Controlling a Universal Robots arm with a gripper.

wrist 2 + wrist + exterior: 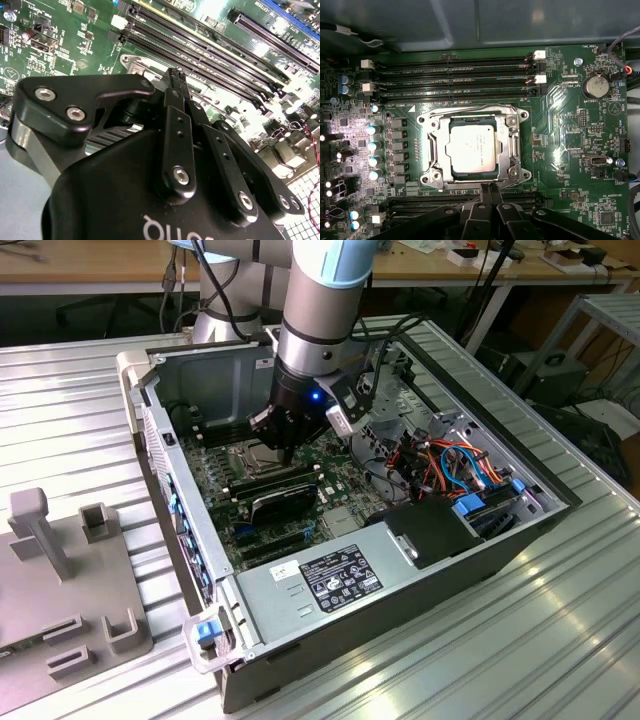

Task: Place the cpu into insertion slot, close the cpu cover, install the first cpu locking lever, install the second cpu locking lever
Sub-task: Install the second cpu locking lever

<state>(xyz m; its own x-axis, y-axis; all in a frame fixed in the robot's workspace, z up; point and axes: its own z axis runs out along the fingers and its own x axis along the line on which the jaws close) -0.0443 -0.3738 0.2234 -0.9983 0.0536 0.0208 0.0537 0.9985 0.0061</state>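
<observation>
1. In the first wrist view, the cpu [470, 149] sat in the insertion slot [436, 150] under the closed cpu cover [506, 142].
2. The gripper [489, 189], fingers pinched together and empty, hovered beside the socket; the exterior view had the arm [318, 310] blocking it, near the memory slots [455, 80].

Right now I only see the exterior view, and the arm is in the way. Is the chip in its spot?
Observer: Yes. In the first wrist view the chip lies flat in its place on the green board.
Operator: Is the lid over it down?
Observer: Yes. The silver lid lies flat around the chip, and the chip's top shows through the hole in its middle.
Operator: Is the claw open?
Observer: No. In the first wrist view the claw is shut, its tips together right beside the lid's edge.
</observation>
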